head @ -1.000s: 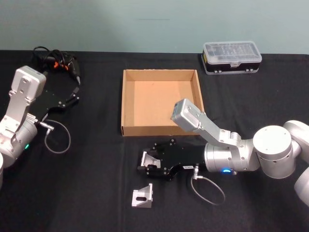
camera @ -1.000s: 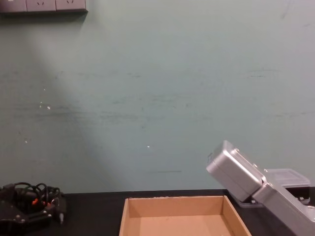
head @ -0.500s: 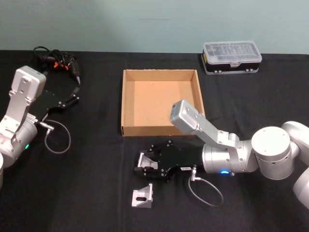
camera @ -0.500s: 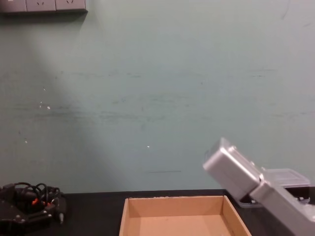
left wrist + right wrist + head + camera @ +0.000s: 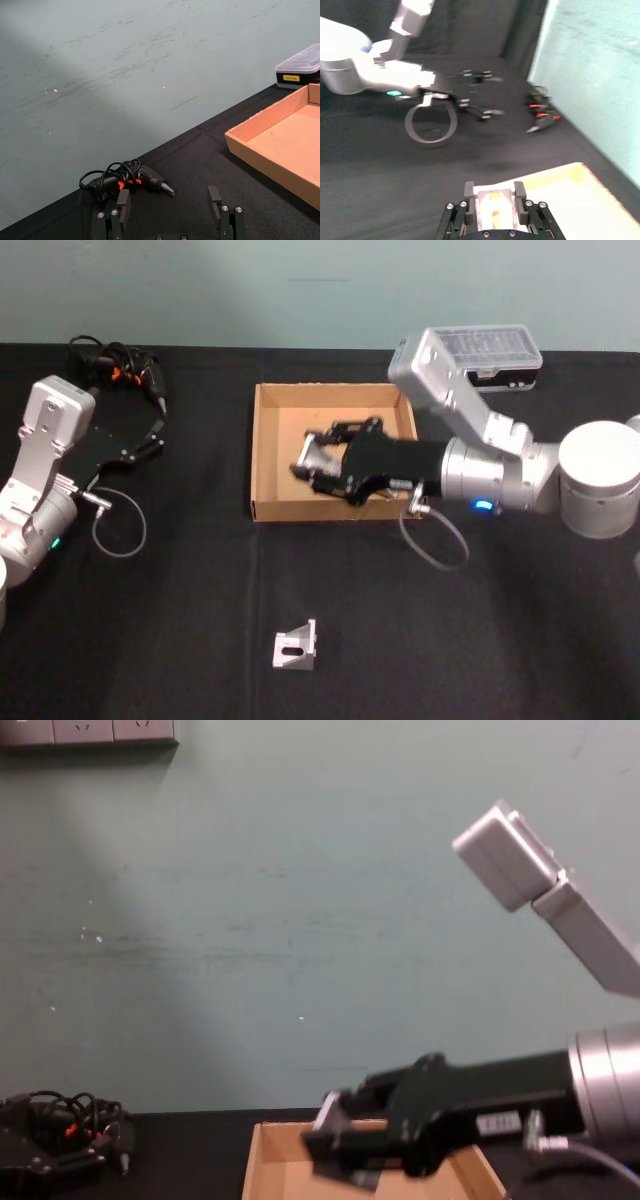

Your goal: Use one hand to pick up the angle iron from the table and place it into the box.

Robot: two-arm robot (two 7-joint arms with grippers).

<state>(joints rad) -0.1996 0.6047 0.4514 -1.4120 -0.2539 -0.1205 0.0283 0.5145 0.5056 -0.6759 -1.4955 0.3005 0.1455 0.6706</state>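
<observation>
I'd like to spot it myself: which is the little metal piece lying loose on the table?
Find the tan box mid-table, then come from its near wall toward the robot across the black table. There the angle iron lies alone: a small silvery L-shaped bracket, untouched, unlike the silvery piece the right gripper holds over the box.

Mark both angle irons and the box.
Table angle iron (image 5: 292, 650): head view, its slotted face.
Held angle iron (image 5: 494, 206): right wrist view, slotted face in right gripper (image 5: 494, 190).
Box (image 5: 258, 450): head view, left wall.
</observation>
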